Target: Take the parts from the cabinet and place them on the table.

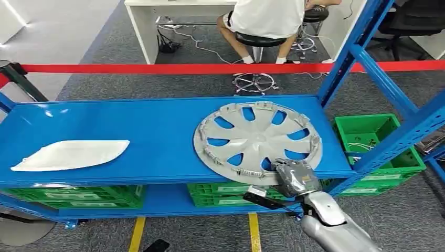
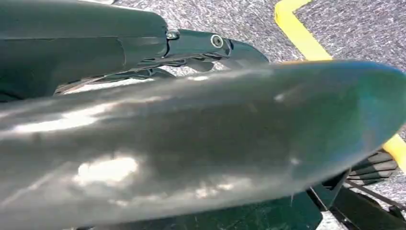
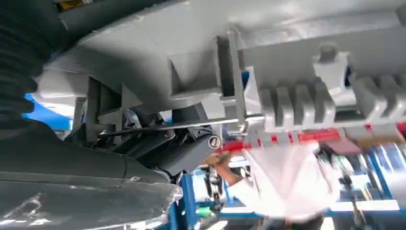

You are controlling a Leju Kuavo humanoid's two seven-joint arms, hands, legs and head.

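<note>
A silver hubcap (image 1: 258,140) lies with its clipped inner side up on the blue shelf (image 1: 152,136), its near rim at the shelf's front edge. My right hand (image 1: 294,177) grips that near rim. In the right wrist view its dark fingers (image 3: 184,151) curl against the ribbed rim of the hubcap (image 3: 287,72). A flat white part (image 1: 71,155) lies at the left of the same shelf. My left hand (image 2: 201,48) hangs over the floor, fingers stretched out and holding nothing.
Blue uprights (image 1: 362,42) frame the shelf on the right. Green crates (image 1: 375,142) sit to the right of and below it. Red barrier tape (image 1: 157,68) runs beyond the shelf, and a person (image 1: 267,21) sits on a stool there. Yellow floor lines (image 1: 254,231) lie below.
</note>
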